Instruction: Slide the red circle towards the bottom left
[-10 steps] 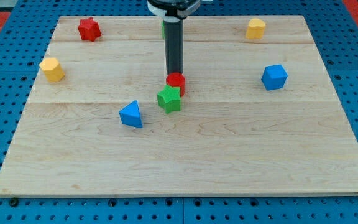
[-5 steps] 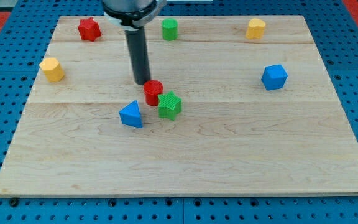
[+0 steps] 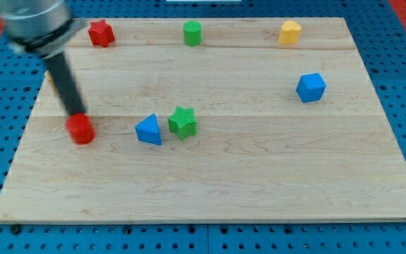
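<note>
The red circle (image 3: 81,129) lies on the wooden board (image 3: 259,176) at the view's left, a little below mid-height. My tip (image 3: 74,114) touches its upper edge, with the rod rising up and to the left, blurred by motion. A blue triangular block (image 3: 149,130) and a green star (image 3: 182,122) lie to the right of the red circle, well apart from it.
A red star (image 3: 101,32), a green cylinder (image 3: 192,32) and a yellow block (image 3: 290,32) sit along the board's top. A blue block (image 3: 311,87) is at the right. Another yellow block at the left is mostly hidden behind the rod.
My tip has swept the red circle from the board's middle far to the left and slightly down. The green star has shifted a little left, next to the blue triangle.
</note>
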